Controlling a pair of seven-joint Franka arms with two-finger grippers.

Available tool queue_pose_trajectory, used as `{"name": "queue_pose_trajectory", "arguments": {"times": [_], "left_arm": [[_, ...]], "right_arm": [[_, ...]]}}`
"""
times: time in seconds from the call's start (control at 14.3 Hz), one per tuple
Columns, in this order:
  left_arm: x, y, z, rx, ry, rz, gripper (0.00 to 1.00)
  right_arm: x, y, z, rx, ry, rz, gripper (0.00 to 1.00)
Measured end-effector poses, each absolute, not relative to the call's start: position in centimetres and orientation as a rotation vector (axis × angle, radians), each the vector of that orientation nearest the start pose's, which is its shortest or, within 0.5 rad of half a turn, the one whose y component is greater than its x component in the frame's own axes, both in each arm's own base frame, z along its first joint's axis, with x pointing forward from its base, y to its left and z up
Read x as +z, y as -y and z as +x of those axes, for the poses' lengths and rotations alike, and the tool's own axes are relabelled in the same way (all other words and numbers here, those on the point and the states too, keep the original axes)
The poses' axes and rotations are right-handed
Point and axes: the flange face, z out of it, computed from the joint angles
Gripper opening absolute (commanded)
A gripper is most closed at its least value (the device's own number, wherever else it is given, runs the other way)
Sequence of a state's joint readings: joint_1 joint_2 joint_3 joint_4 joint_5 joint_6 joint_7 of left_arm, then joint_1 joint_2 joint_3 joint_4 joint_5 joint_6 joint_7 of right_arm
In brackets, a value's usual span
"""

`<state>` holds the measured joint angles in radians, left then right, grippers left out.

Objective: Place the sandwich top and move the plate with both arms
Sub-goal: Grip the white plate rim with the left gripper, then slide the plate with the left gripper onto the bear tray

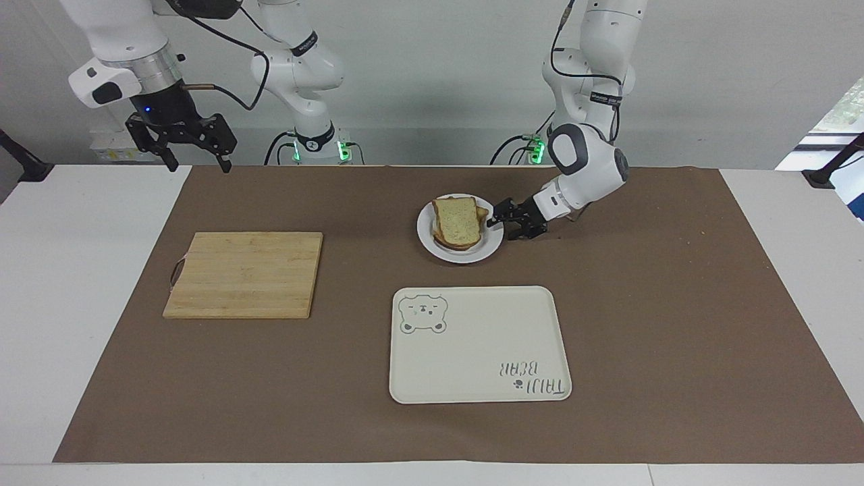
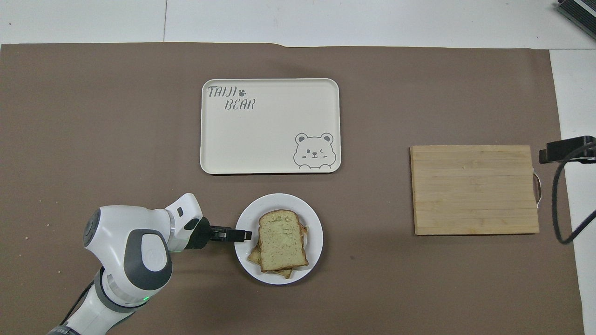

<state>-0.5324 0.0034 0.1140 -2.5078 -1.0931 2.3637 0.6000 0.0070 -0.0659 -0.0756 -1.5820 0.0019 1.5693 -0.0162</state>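
Observation:
The sandwich top [image 1: 457, 221] is a plain bread slice lying on the stack on the small white plate [image 1: 474, 254], which sits nearer to the robots than the tray. It shows on the plate [image 2: 313, 217] in the overhead view [image 2: 282, 239] too. My left gripper [image 1: 503, 227] is low at the plate's rim toward the left arm's end of the table, open, with its fingers straddling the rim; the overhead view shows its tip [image 2: 243, 235] over the rim. My right gripper [image 1: 196, 162] is open and empty, raised high near the cutting board's handle end.
A cream tray with a bear drawing [image 1: 479, 344] lies farther from the robots than the plate. A wooden cutting board [image 1: 244, 273] lies toward the right arm's end of the table. A brown mat [image 1: 675, 324] covers the table.

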Motion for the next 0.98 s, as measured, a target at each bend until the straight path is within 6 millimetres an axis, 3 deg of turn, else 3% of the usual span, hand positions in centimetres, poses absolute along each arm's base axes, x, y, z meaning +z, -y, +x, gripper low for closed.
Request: {"name": "queue_pose_trajectory", "arguments": {"times": [0.35,0.63,0.77,0.98], "left_arm": [[26.9,21.9,39.3,-0.121,0.242,2.430,0.00],[27.7,22.5,39.4,-0.105,0.257,2.418,0.00],[29.2,22.7,41.1,-0.056,0.255,2.401,0.00],[32.3,22.9,46.1,0.039,0.221,2.368,0.00]], "right_arm": [[65.9,3.6,53.3,-0.096,-0.075,-3.135,1.00],[65.9,3.0,53.3,-0.095,-0.060,-3.136,1.00],[65.9,3.0,53.3,-0.095,-0.059,-3.136,1.00],[65.9,3.0,53.3,-0.095,-0.059,-3.136,1.00]]}}
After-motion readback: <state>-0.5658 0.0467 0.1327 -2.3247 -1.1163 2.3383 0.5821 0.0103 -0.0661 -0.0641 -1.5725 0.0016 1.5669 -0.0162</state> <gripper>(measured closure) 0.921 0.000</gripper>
